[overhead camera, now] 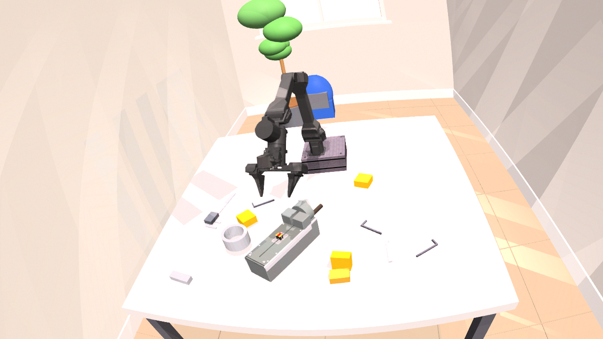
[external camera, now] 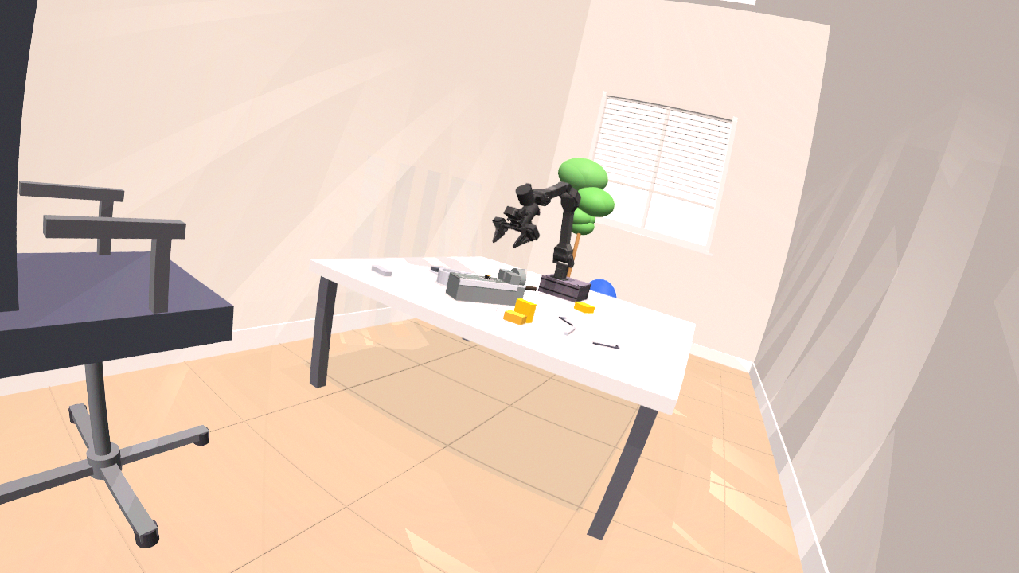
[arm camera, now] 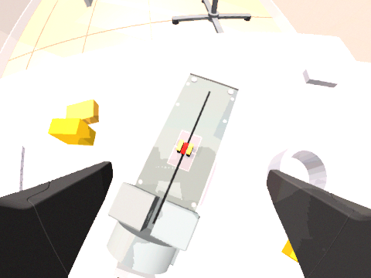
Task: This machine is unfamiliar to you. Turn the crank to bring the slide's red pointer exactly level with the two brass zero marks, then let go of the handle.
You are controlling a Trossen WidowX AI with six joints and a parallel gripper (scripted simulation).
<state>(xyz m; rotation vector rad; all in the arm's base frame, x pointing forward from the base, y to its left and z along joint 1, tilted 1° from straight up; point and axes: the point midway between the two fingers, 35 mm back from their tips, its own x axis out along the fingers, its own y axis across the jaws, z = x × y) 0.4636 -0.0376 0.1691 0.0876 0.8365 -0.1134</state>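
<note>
The grey machine [overhead camera: 295,251] [external camera: 484,291] [arm camera: 205,112] stands on the table, its slotted top facing up. The red pointer [overhead camera: 279,235] [arm camera: 185,148] sits between two brass marks, the left mark [arm camera: 180,145] and the right mark [arm camera: 189,150] in the wrist view. It looks about level with them; a small offset is too fine to tell. The dark brown crank handle [overhead camera: 318,209] [external camera: 529,288] sticks out at the machine's rear end and is out of the wrist view. My gripper [overhead camera: 275,196] [external camera: 506,244] [arm camera: 192,174] is open and empty, above and behind the machine, apart from the handle.
A grey ring [overhead camera: 238,243] [arm camera: 319,171] and a yellow block [overhead camera: 246,217] stand left of the machine. Two stacked-looking yellow blocks [overhead camera: 341,260] [arm camera: 73,131] stand right of it, and another yellow block [overhead camera: 362,180] farther back. Dark hex keys [overhead camera: 370,228] [overhead camera: 263,203] lie around.
</note>
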